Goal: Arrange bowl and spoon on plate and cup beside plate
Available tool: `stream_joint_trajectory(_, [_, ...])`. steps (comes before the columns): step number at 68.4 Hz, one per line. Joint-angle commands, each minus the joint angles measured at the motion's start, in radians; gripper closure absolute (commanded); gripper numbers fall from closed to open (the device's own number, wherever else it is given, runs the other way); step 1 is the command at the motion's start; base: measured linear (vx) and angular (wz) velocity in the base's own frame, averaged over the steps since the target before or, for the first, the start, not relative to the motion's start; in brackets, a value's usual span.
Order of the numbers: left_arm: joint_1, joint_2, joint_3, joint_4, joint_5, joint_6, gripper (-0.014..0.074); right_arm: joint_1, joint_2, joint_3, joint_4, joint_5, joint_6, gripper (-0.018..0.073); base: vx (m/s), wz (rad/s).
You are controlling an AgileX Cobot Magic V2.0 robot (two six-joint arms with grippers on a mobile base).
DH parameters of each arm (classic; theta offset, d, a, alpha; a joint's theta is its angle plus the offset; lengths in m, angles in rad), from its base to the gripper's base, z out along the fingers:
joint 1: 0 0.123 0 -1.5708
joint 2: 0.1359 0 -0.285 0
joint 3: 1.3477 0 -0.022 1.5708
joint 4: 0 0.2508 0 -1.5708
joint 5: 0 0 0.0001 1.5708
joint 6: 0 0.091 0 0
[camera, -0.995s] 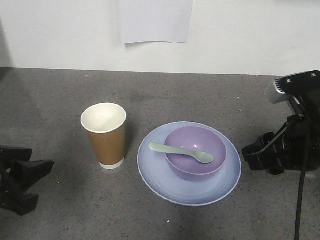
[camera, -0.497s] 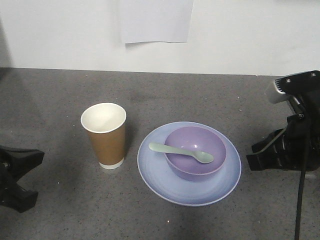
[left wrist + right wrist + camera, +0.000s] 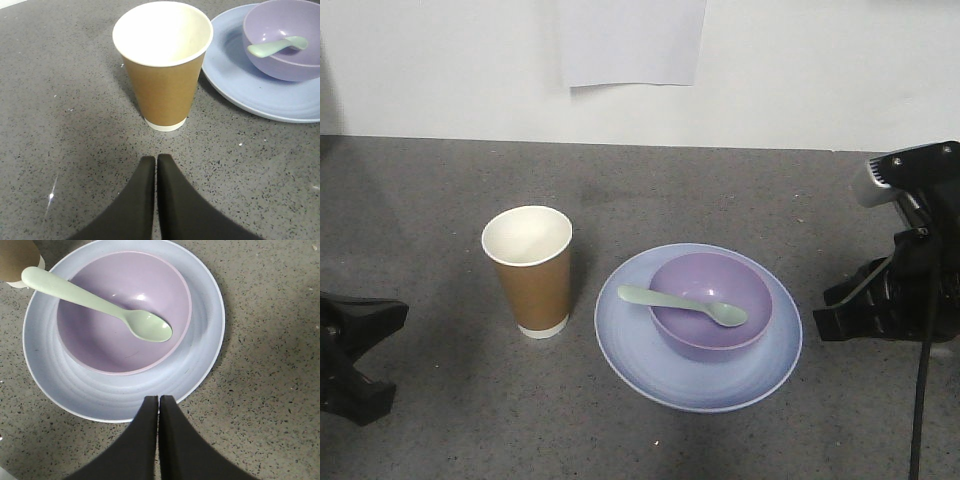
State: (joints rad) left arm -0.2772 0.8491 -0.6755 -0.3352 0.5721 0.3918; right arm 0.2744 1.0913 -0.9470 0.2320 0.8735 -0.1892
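The brown paper cup [image 3: 527,270] stands upright on the table just left of the pale blue plate [image 3: 650,370]. On the plate sits the lavender bowl [image 3: 705,345], and the mint-green spoon [image 3: 680,305] rests across it, scoop inside and handle over the left rim. My left gripper [image 3: 398,312] is shut and empty at the table's left edge. In its wrist view the left gripper [image 3: 156,159] points at the cup [image 3: 162,90] from a short gap. My right gripper [image 3: 817,322] is shut and empty, right of the plate. Its wrist view shows the right gripper [image 3: 158,399] at the rim of the plate [image 3: 200,365], with the bowl [image 3: 100,340] and spoon [image 3: 100,302] beyond.
The table top is grey speckled stone and runs back to a white wall [image 3: 820,70] with a paper sheet [image 3: 632,40] on it. The right arm's body and cable [image 3: 920,330] stand at the right edge.
Both grippers have closed their fingers and otherwise stayed in place. The cup, plate, bowl and spoon have not moved.
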Motion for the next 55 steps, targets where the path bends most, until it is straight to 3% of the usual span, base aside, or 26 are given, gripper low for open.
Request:
stream_joint_trajectory(1, [-0.007, -0.006, -0.023, -0.02, -0.059, 0.001, 0.0604, 0.0, -0.016, -0.027, 0.006, -0.044, -0.005, 0.057, 0.0, 0.0])
stream_joint_trajectory(5, [-0.007, -0.013, -0.023, -0.009, -0.063, 0.003, 0.0604, 0.0, -0.016, -0.027, 0.006, -0.044, -0.005, 0.057, 0.0, 0.0])
stream_joint_trajectory(14, [0.012, -0.097, 0.005, 0.103, -0.098, -0.024, 0.0604, 0.0, -0.016, -0.027, 0.008, -0.043, -0.005, 0.057, 0.0, 0.0])
stream_joint_trajectory(34, [0.185, -0.48, 0.374, 0.324, -0.42, -0.423, 0.0604, 0.0, -0.016, -0.027, 0.008, -0.044, -0.005, 0.057, 0.0, 0.0])
stream_joint_trajectory(44, [0.25, -0.668, 0.557, 0.351, -0.553, -0.511, 0.0604, 0.0, -0.016, -0.027, 0.008, -0.044, -0.005, 0.057, 0.0, 0.0])
stream_joint_trajectory(55, [0.267, -0.802, 0.654, 0.347, -0.63, -0.516, 0.0604, 0.0, -0.016, -0.027, 0.008, -0.044, -0.005, 0.0568, 0.0, 0.0])
